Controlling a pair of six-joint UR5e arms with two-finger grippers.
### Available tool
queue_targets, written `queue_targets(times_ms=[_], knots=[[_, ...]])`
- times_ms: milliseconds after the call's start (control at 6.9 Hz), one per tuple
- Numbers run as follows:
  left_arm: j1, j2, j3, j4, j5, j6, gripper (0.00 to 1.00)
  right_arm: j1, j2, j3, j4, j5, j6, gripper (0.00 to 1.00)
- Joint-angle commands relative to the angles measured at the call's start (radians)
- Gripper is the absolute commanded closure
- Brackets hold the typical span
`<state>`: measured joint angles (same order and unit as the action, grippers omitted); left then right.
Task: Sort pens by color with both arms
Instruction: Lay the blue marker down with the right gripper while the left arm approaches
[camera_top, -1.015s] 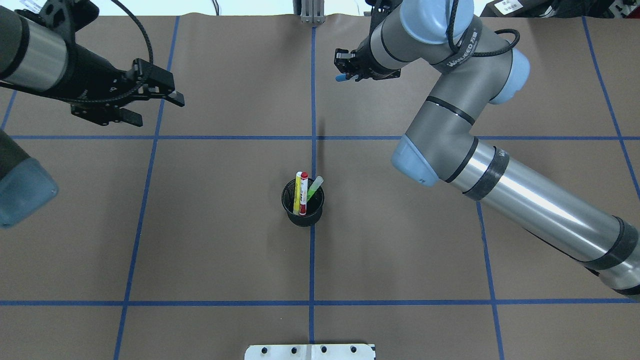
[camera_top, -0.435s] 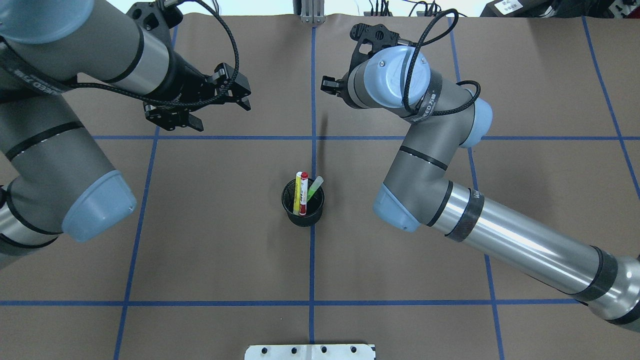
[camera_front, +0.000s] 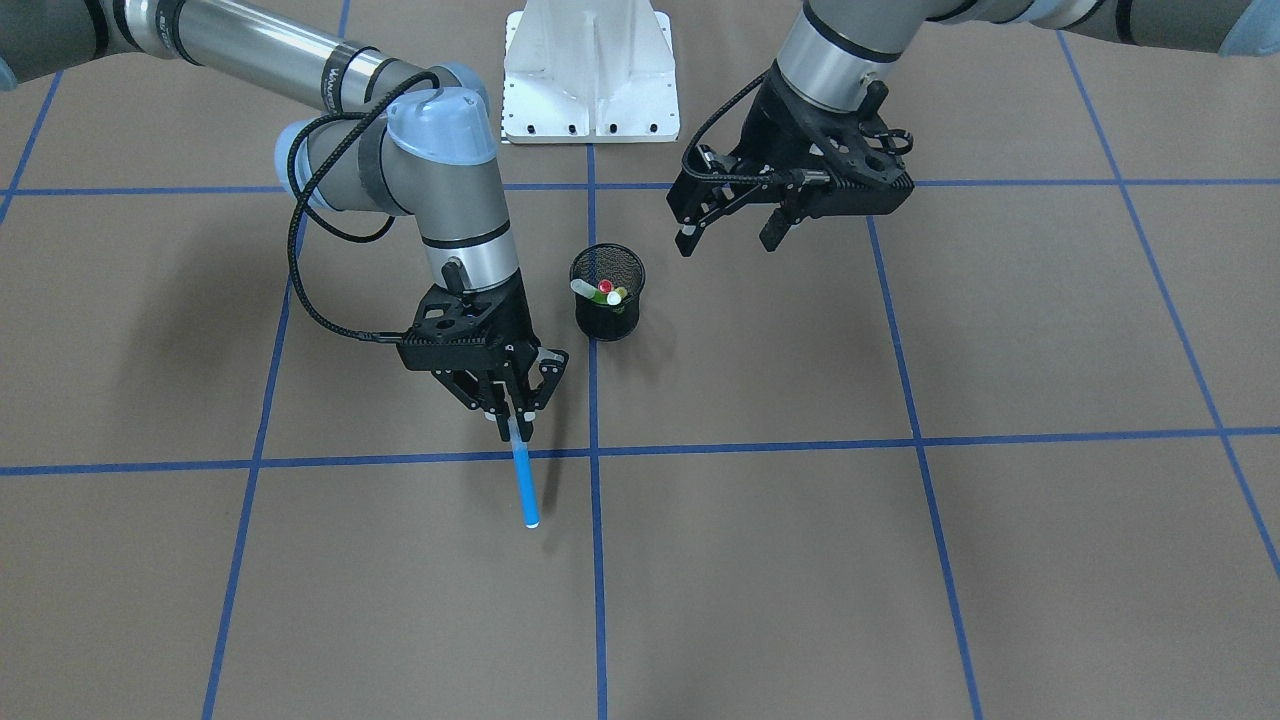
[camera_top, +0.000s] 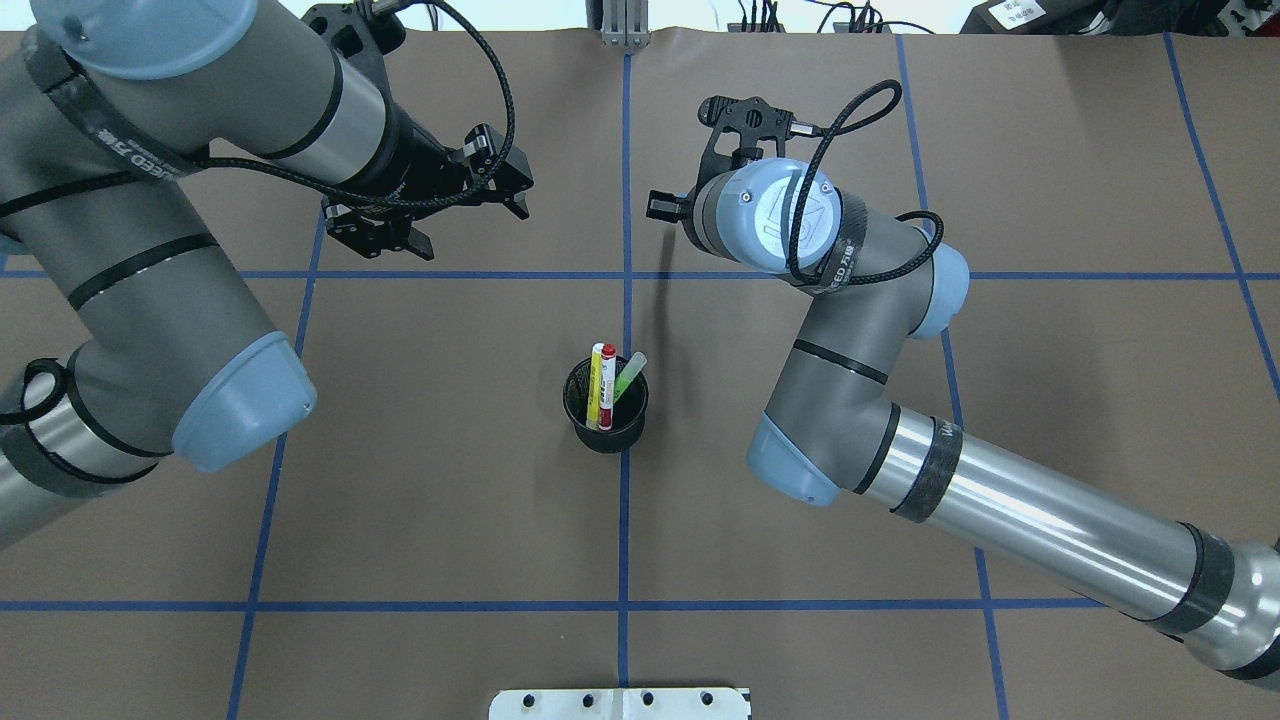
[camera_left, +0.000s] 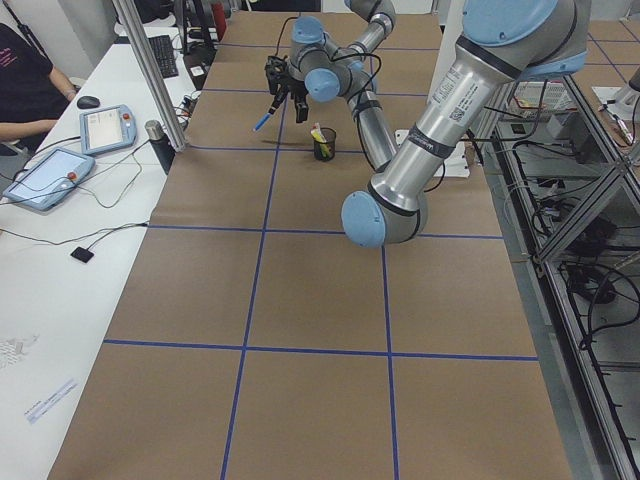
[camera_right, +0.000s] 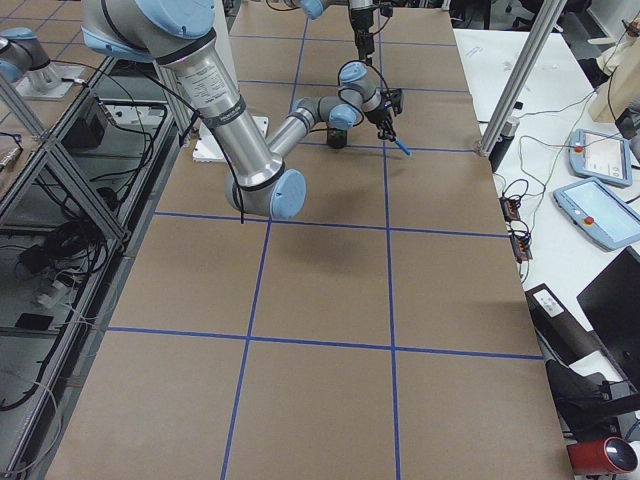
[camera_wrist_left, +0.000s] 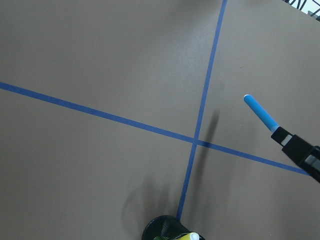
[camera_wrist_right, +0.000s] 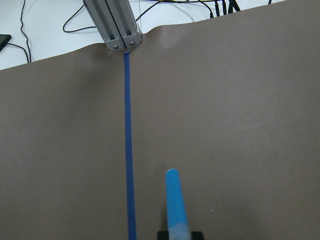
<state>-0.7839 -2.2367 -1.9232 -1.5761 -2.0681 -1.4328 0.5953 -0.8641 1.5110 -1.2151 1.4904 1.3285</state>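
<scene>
A black mesh pen cup (camera_top: 606, 405) stands at the table's centre and holds a yellow, a red and a green pen; it also shows in the front view (camera_front: 607, 292). My right gripper (camera_front: 510, 412) is shut on a blue pen (camera_front: 522, 485), which points down and away from me, past the cup on the far side. The blue pen also shows in the right wrist view (camera_wrist_right: 175, 202) and the left wrist view (camera_wrist_left: 262, 114). In the overhead view the right wrist hides it. My left gripper (camera_top: 470, 225) (camera_front: 725, 235) is open and empty, above the table on the cup's far left.
Blue tape lines divide the brown table cover into squares. The white base block (camera_front: 590, 70) sits at my edge. An aluminium post (camera_top: 620, 22) stands at the far edge. Tablets (camera_left: 50, 175) lie on the operators' white table beyond it.
My left arm has swung right, toward the centre line, its gripper still open. My right wrist has turned over the blue pen and come slightly nearer, so the overhead view no longer shows the pen.
</scene>
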Motion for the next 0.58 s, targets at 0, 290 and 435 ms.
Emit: queue_targets(times_ms=[0, 290, 435], knots=[[0.002, -0.017, 0.024, -0.001, 0.000, 0.000, 0.01, -0.006, -0.004, -0.003, 0.000, 0.001, -0.034, 0.84], [0.002, -0.027, 0.041, -0.002, -0.001, 0.000, 0.01, -0.008, -0.004, -0.006, -0.001, 0.008, -0.074, 0.23], [0.002, -0.029, 0.046, -0.002, -0.001, 0.000, 0.01, -0.008, -0.009, -0.006, -0.001, 0.017, -0.103, 0.22]])
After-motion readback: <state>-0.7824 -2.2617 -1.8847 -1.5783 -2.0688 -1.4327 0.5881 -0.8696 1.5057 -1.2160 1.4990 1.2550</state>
